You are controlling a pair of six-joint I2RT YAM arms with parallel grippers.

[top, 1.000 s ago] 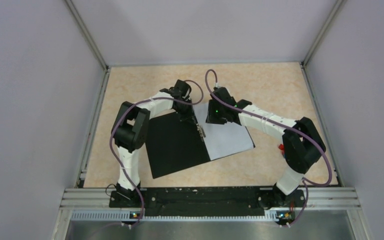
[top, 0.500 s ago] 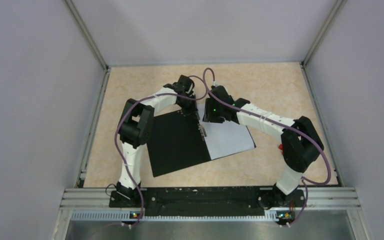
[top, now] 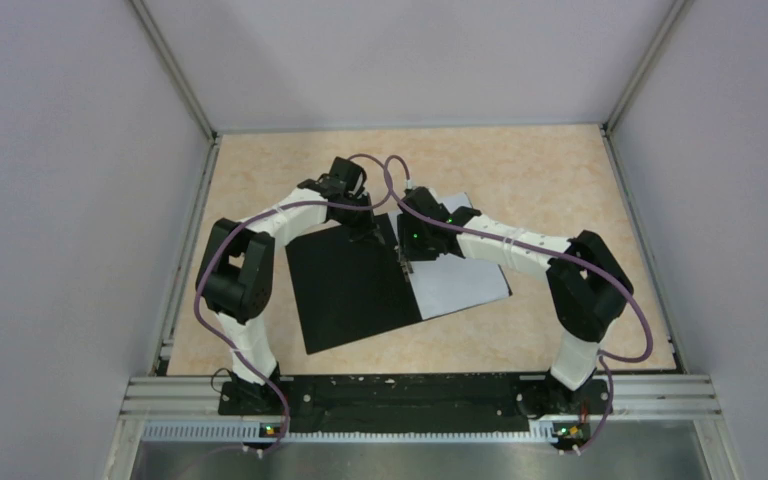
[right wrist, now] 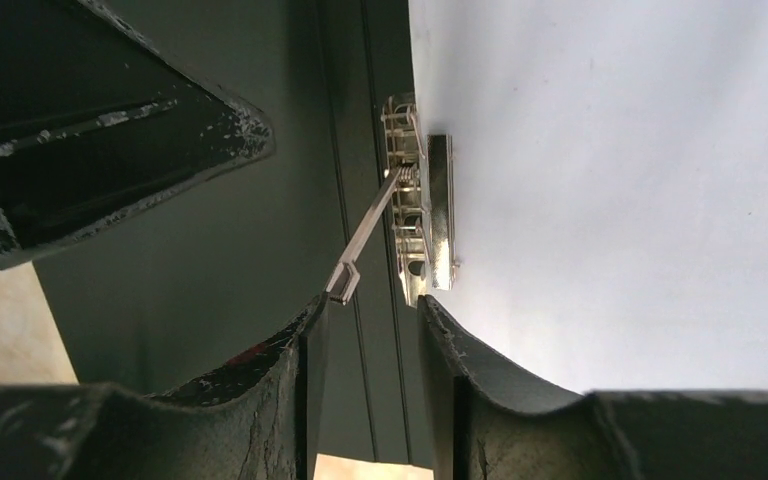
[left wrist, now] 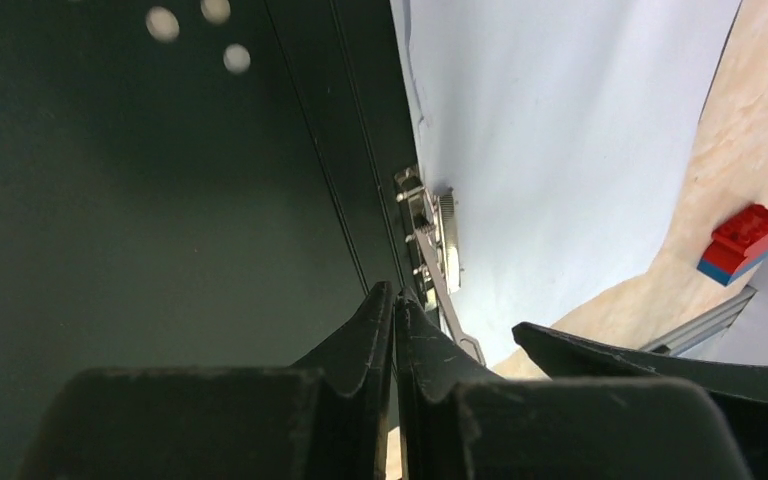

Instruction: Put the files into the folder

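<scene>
The folder [top: 350, 290] lies open on the table with its black inside up. The white files [top: 460, 282] lie on its right half, their edge at the metal spine clip [top: 403, 262]. In the right wrist view the clip [right wrist: 426, 210] has its thin lever [right wrist: 370, 225] raised. The lever's end touches one fingertip of my right gripper [right wrist: 370, 310], which is open by a narrow gap over the spine [top: 407, 250]. My left gripper [left wrist: 395, 295] is shut and empty, its tips above the black cover just left of the clip [left wrist: 435, 240], at the folder's far edge [top: 370, 230].
A small red-and-blue toy block [left wrist: 745, 240] sits on the table beyond the paper's right edge. The table is walled at left, right and back. Both arms arch over the folder's far half and their grippers nearly touch.
My right gripper has moved a little toward me by the spine clip. My left arm has swung outward, its gripper shifting slightly left at the folder's far edge.
</scene>
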